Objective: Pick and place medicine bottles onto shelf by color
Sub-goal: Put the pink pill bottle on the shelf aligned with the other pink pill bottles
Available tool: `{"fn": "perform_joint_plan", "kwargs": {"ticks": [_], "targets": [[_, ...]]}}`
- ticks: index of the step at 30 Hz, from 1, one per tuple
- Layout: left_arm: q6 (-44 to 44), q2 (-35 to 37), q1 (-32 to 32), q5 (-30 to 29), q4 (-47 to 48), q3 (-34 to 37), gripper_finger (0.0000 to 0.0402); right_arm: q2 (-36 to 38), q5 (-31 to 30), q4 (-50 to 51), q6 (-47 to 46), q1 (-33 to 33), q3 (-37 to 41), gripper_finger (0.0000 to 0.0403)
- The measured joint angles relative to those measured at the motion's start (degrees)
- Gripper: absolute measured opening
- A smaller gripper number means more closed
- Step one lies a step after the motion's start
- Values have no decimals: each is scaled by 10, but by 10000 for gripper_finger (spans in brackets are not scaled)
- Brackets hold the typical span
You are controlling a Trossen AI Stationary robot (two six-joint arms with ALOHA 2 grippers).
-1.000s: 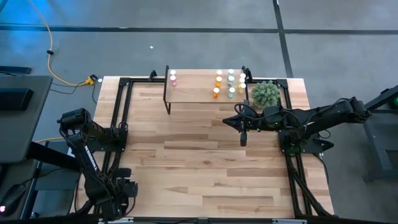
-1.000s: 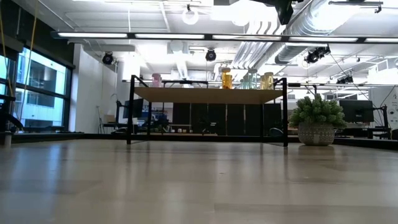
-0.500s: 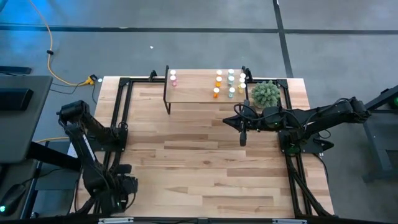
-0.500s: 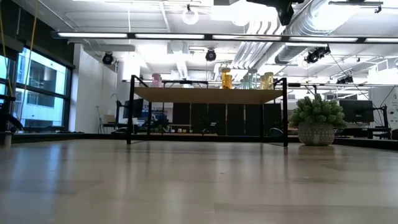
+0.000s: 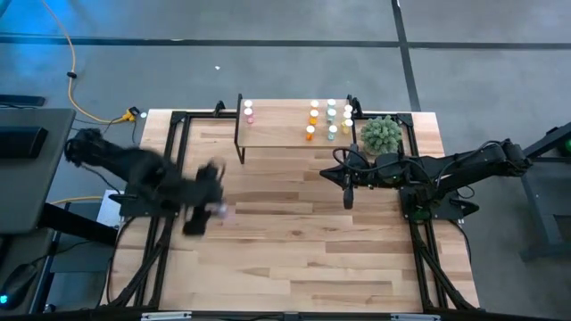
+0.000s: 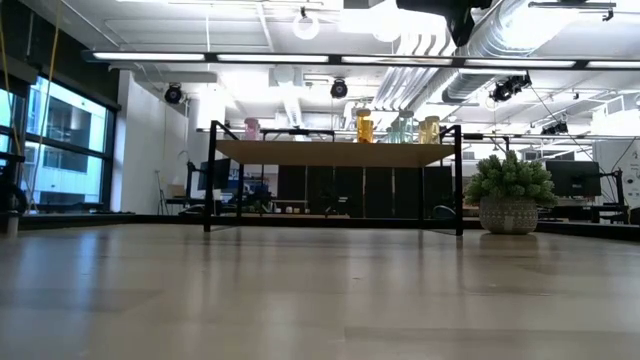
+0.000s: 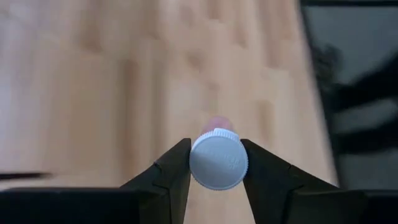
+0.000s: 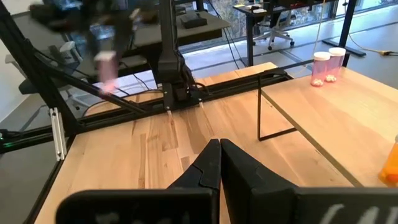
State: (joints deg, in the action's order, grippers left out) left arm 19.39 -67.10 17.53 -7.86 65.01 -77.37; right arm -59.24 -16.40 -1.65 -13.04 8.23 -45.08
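Nearest the front edge of the pale wooden tabletop (image 5: 303, 259) the planks lie bare. Farther in, over the left side, the left gripper (image 5: 207, 211) hangs blurred above the boards, its jaws clamped on the white cap of a small pink medicine bottle (image 7: 218, 158); in the left wrist view the cap fills the gap between the two dark fingers (image 7: 171, 171), with the pink body showing just beyond it. The same bottle shows as a pink blur in the right wrist view (image 8: 107, 67), well apart from the shelf.

At about the same depth on the right side, the right gripper (image 5: 348, 194) hovers above the tabletop just in front of the shelf's right end, its jaws pressed together on nothing (image 8: 219, 163).

Beyond it stands a round green potted plant (image 5: 381, 135), just beside the shelf's right end.

At the far edge stands the low shelf with a light wood top and thin black legs (image 5: 281, 134). Two pink white-capped bottles (image 5: 248, 112) stand at its left end; orange, pale green and yellowish bottles (image 5: 330, 119) cluster in short rows at its right end.
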Motion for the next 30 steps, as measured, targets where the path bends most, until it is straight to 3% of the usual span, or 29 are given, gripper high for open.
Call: {"fn": "perform_joint_plan", "kwargs": {"ticks": [7, 13, 20, 30], "targets": [[-195, -89, -254, 1, 115, -170, 121, 0, 0, 4, 0, 0, 0, 0], [-273, -181, -400, 1, 140, -245, 122, 0, 0, 7, -21, 0, 0, 0], [-354, -268, -471, -12, 142, -253, 122, 0, 0, 6, -21, 0, 0, 0], [-346, -330, -507, -12, 135, -253, 122, 0, -31, 6, -50, 0, 0, 0]]}}
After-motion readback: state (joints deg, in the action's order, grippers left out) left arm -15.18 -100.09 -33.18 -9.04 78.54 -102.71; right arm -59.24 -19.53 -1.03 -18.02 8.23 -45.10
